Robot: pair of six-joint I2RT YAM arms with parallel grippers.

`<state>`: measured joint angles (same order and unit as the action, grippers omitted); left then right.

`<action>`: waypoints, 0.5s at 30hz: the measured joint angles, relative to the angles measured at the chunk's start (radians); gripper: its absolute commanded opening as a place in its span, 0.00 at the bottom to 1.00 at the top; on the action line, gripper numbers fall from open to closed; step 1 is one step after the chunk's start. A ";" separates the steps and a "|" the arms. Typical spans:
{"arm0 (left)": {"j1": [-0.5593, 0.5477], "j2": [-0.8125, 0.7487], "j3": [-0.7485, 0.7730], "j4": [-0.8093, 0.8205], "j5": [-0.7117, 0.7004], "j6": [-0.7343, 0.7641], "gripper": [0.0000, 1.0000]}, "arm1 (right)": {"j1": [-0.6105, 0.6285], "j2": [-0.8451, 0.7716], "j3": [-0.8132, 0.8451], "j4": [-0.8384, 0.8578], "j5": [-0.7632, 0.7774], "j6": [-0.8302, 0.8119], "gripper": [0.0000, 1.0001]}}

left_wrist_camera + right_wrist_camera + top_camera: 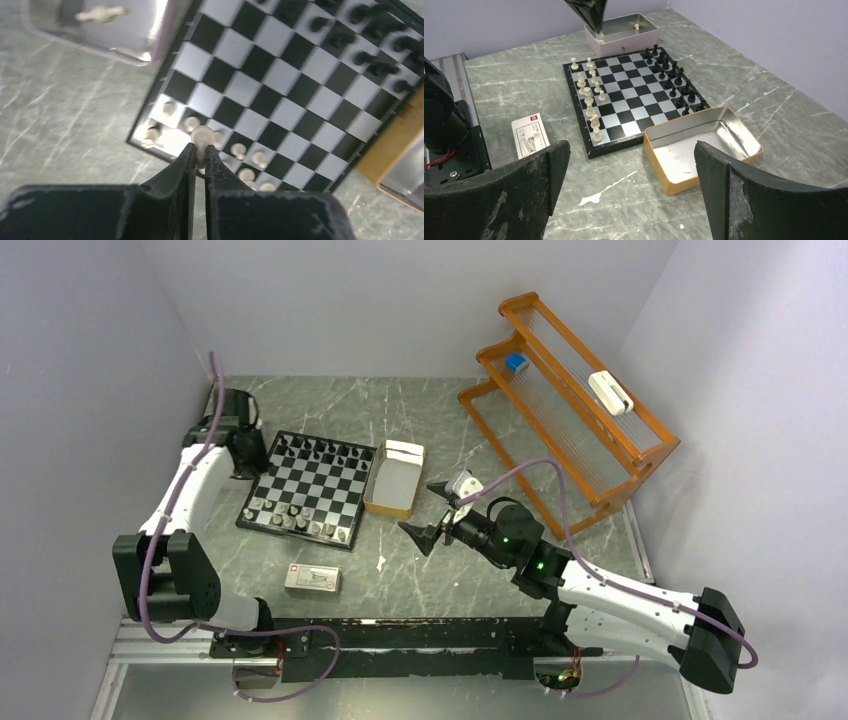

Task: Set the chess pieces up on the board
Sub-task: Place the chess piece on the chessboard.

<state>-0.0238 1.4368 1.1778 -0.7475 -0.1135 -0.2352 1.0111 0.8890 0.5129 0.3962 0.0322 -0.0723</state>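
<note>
The board [310, 487] lies left of centre. Black chess pieces [320, 450] line its far side and pale ones [295, 520] its near side. In the left wrist view my left gripper [200, 150] is shut on a pale pawn [202, 135], held in the air near the board's [280, 75] corner by the pale rows. The right wrist view shows that same left gripper [598, 27] hanging over the corner of a small silvery tin [621, 37] that holds one pale piece [637, 26]. My right gripper [631, 150] stands wide open and empty over bare table, right of the board [634, 97].
An empty tan tin [393, 480] sits against the board's right side. A white-and-red carton [313, 580] lies near the front edge. An orange rack [570, 410] stands at the back right. White specks [596, 195] mark the table below my right gripper.
</note>
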 measured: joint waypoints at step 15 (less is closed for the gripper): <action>0.213 -0.093 -0.186 -0.014 0.076 0.008 0.10 | 0.000 -0.040 0.000 -0.014 -0.021 -0.019 1.00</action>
<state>0.1894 1.3437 0.9916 -0.7612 -0.0376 -0.2276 1.0107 0.8486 0.5129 0.3820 0.0109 -0.0910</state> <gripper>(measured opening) 0.121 0.997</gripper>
